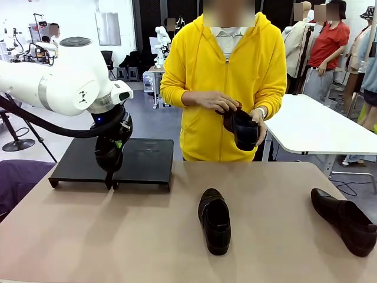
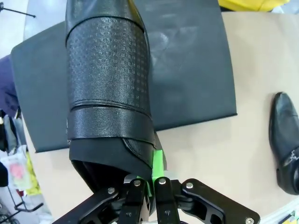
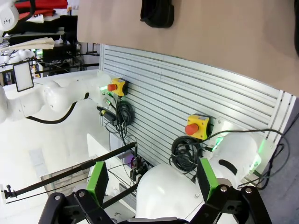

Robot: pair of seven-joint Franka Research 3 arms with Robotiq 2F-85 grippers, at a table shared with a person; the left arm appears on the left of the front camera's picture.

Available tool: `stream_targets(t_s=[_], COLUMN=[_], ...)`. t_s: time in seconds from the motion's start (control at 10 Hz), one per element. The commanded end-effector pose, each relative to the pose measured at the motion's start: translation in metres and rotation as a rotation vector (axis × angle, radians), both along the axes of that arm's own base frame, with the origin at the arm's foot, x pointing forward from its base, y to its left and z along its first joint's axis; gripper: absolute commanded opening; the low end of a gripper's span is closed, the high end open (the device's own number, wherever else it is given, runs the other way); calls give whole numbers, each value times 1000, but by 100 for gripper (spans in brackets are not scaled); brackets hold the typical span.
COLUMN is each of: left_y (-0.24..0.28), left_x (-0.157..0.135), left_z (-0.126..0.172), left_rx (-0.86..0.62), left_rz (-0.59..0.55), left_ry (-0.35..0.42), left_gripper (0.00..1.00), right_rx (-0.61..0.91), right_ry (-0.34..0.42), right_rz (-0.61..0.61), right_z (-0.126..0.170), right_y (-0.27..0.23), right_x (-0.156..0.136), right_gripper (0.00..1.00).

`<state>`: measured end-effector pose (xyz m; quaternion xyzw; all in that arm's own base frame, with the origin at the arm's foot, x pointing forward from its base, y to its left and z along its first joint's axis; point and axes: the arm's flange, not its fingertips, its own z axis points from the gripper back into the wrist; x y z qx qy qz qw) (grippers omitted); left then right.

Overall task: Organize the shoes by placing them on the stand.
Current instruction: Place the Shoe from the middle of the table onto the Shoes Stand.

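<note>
Your left claw (image 2: 150, 181) is clamped on a shoe (image 2: 110, 79) at its heel rim, and the toe points away from the fingers. In the front view this shoe hangs toe down near the middle of the front edge of the stand (image 1: 147, 158). You cannot tell if the toe touches it.

Your right claw (image 3: 152, 181) has its green pads wide apart and holds nothing. It faces the robot base below the table edge.

A second shoe (image 1: 214, 220) lies on the table (image 1: 88, 236) near the middle, with its toe away from you. A third shoe (image 1: 346, 220) lies at the right side, well apart from it. The person (image 1: 230, 71) in a yellow hoodie holds a fourth shoe (image 1: 242, 128) in both hands at the far side.
</note>
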<state>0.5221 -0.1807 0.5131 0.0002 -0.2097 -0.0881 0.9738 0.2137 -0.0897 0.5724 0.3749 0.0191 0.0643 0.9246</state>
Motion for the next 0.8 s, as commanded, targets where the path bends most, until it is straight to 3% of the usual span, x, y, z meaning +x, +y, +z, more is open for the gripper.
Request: stream_targets(t_s=[0.0,0.1,0.3,0.7], left_y=[1,-6,-12,-26], left_x=[8,26,55,76], left_z=[0,-13,-24,-37], left_rx=[-12,-68,-63,-28], left_rz=[8,-43,62,130], left_ry=[-3,-46,-91,-72], left_gripper=[0,0,0,0], right_rx=[13,13,13,13], right_ry=[-1,-1,-1,-1], right_rz=[-4,-4,-4,-4], right_z=[4,4,4,4], right_y=[1,1,1,1], right_x=[0,0,0,0], right_gripper=[100,100,100,100])
